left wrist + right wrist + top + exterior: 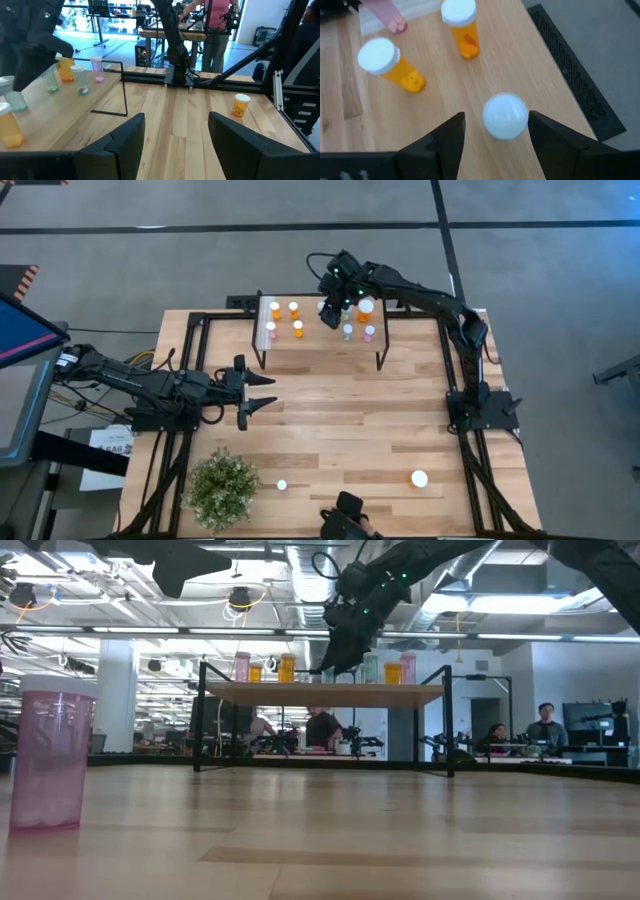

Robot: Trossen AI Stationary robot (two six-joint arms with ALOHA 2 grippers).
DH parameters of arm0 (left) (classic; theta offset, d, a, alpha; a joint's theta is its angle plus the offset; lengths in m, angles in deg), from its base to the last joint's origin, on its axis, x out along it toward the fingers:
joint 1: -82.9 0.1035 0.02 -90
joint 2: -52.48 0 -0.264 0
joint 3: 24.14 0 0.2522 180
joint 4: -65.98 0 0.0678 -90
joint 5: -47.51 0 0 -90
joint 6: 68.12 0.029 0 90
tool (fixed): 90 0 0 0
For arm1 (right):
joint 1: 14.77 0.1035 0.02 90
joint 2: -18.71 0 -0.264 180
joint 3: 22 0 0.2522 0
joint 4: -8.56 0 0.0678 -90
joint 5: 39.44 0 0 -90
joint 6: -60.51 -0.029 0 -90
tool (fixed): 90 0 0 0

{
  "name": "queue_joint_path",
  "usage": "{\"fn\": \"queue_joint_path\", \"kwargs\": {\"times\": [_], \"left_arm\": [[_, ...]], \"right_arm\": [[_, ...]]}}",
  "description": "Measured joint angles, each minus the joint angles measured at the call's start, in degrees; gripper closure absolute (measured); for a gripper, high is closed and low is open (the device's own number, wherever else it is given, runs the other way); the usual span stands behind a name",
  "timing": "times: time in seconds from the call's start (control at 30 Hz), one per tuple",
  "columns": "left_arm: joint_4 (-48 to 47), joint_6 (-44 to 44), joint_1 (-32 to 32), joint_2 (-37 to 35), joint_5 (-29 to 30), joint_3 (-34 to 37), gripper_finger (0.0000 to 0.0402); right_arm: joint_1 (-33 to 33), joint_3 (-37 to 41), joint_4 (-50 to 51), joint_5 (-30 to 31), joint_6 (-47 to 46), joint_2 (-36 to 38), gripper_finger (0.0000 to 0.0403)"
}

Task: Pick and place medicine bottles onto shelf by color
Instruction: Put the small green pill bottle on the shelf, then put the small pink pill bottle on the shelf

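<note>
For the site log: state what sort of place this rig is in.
Probably a robotics lab in an open-plan workspace: people sit at desks beyond the table, more arm rigs stand on benches behind, and bare ceiling ducts run overhead.

The grey floor [200, 260] is crossed by dark lines. The low view shows an open workshop: an exposed ceiling with cables and strip lights [150, 630], a white round column [117, 690] at far left, and seated people [545, 725] at benches on the far right.
</note>
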State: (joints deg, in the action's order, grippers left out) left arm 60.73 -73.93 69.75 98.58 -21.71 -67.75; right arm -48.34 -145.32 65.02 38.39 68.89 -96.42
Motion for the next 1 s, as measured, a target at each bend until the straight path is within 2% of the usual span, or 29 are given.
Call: {"fn": "queue_joint_path", "kwargs": {"times": [0.5,0.87,1.0], "left_arm": [[-0.51,-0.02,0.0,0.0,-0.82,0.0,0.0195],[-1.99,-0.94,0.0,-0.02,-0.76,0.02,0.0195],[-2.07,-1.38,0.0,0.0,-0.82,0.02,0.0195]], "right_arm": [[3.6,-13.74,15.4,0.18,0.09,0.21,0.0163],[15.95,-13.28,18.08,4.8,1.65,7.56,0.0163],[22.1,-6.95,14.36,5.09,1.04,12.41,0.0163]]}}
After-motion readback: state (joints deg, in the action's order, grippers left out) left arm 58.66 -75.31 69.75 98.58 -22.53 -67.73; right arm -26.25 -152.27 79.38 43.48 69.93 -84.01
